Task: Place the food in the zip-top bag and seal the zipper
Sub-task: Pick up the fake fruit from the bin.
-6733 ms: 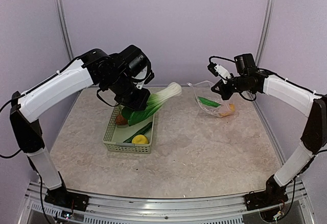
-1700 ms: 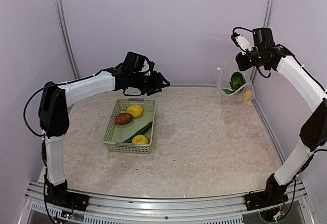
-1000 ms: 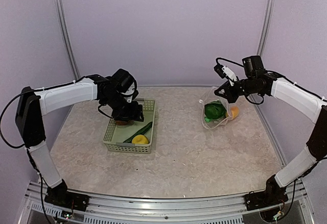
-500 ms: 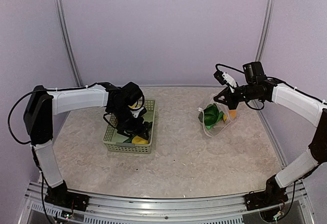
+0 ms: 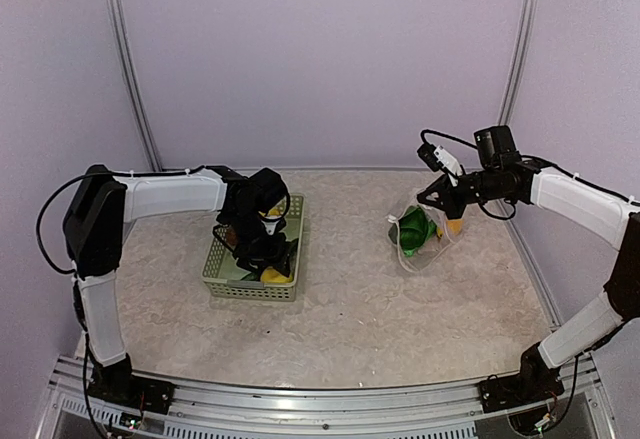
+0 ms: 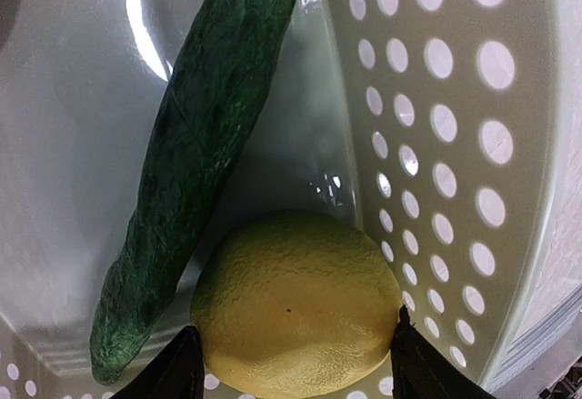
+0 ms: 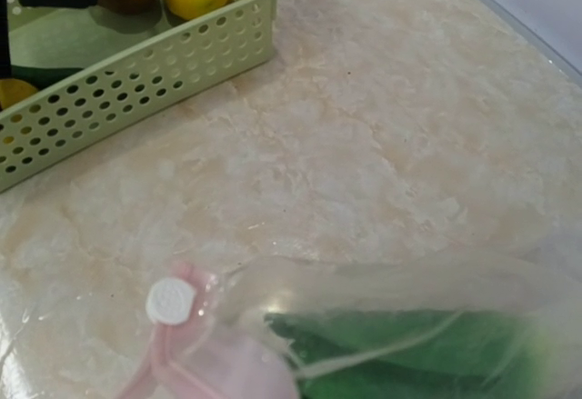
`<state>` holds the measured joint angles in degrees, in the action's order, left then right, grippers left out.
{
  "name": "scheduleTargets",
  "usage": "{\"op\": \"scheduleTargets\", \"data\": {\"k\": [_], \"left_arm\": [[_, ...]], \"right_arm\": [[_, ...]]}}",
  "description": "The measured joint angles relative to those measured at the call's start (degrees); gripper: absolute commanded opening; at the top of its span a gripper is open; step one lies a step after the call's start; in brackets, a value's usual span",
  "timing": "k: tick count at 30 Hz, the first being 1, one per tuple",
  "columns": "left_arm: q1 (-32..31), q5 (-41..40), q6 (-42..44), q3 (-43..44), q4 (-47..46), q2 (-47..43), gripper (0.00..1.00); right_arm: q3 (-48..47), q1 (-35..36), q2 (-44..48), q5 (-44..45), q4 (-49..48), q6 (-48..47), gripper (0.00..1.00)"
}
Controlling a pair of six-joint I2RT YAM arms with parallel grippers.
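Straddling a lemon point(image 6: 296, 304) in the basket's point(image 5: 250, 290) near right corner with the left gripper's point(image 6: 293, 355) parted fingers point(image 6: 182, 376), and clamping the right gripper point(image 5: 433, 197) on the zip-top bag's point(image 5: 432, 250) mouth toward the table's point(image 5: 380, 319) right edge, greens point(image 5: 412, 227) inside.

Overhead view high behind, left wrist close inside basket point(image 6: 436, 144), right wrist near bag point(image 7: 409, 281), basket in all three.

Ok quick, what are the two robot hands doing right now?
Left gripper: open, straddling the lemon in the basket.
Right gripper: shut on the bag.
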<state>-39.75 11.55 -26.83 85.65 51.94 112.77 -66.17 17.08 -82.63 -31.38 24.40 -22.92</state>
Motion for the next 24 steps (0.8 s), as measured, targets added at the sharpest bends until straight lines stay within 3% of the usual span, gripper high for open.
{"op": "scheduleTargets", "data": {"k": [5,7,16,24], "left_arm": [[-0.17,-0.55,-1.29,0.15,0.07,0.09,0.74],[-0.31,-1.36,-1.70,0.15,0.24,0.22,0.74],[-0.55,-2.80,-2.82,1.07,0.68,1.84,0.52],[-0.52,-6.08,-3.23,2.97,4.76,0.04,0.47]], "right_arm": [[0.52,0.00,0.00,0.04,-0.33,-0.02,0.00],[0.57,0.00,0.00,0.02,-0.35,-0.04,0.00],[0.59,-0.07,0.02,0.07,-0.37,-0.04,0.00],[0.52,-0.28,0.28,0.85,-0.22,0.70,0.00]]}}
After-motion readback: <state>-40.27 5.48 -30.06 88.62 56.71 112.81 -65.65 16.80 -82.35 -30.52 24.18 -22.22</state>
